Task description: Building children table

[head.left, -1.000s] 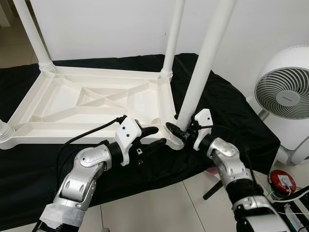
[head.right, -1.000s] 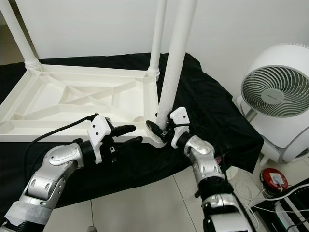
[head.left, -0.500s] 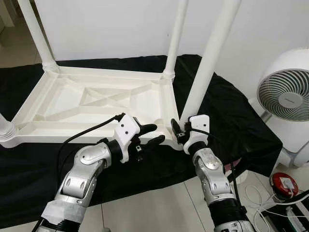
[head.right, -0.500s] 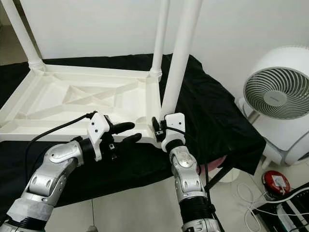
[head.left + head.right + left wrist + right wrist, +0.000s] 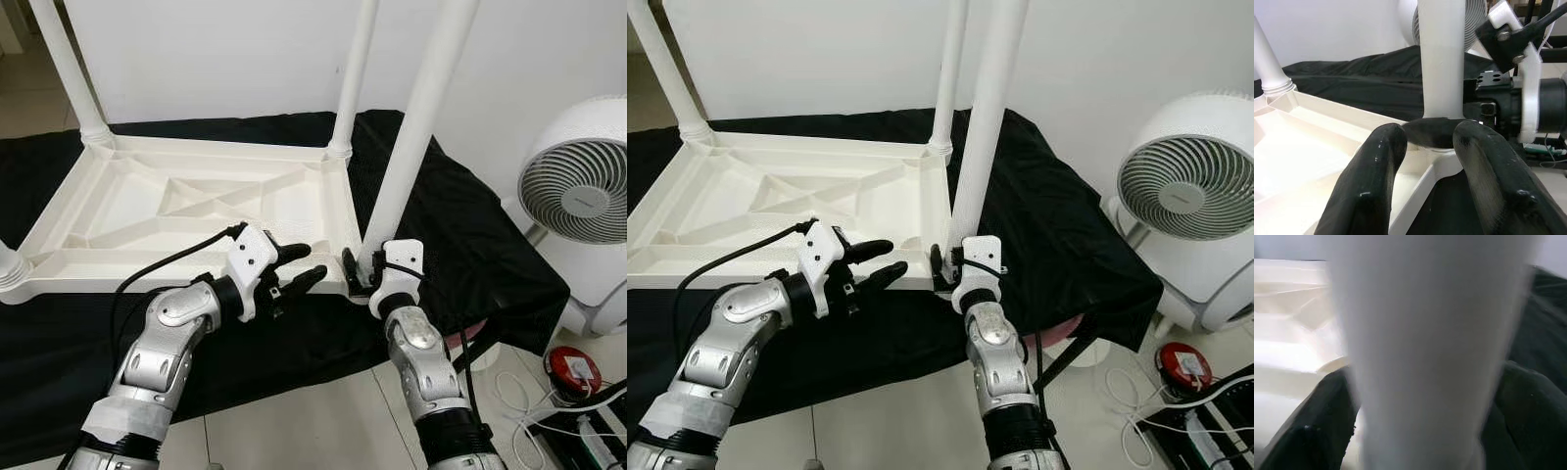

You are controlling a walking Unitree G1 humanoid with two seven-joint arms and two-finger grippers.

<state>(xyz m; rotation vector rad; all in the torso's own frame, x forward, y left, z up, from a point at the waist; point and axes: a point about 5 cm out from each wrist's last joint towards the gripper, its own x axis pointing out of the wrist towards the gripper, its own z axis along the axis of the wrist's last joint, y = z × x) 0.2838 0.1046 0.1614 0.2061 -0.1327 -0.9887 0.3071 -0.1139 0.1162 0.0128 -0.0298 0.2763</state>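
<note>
Gripping the base of the nearest white leg (image 5: 416, 127), the right gripper (image 5: 361, 277) sits at lower centre of the head view, its black fingers (image 5: 1312, 431) closed on either side of the tube where it meets the corner socket of the upturned table (image 5: 147, 211). From the right wrist camera the leg rises straight between the two fingers, blurred by closeness. Just left of it, the left gripper (image 5: 299, 266) hovers at the table's near edge with its two fingers (image 5: 1371, 186) spread apart, holding nothing; they point toward the same corner, stopping just short of the leg. The table lies underside up across the centre and left of the frame, ribs showing, on a black cloth (image 5: 470, 225). Farther back, a second leg (image 5: 351, 78) stands at the far right corner and a third (image 5: 67, 69) at the far left corner, in the upper left. A white fan (image 5: 580, 191) stands on the floor at the right edge, with a small red object (image 5: 573, 367) near it at lower right.
</note>
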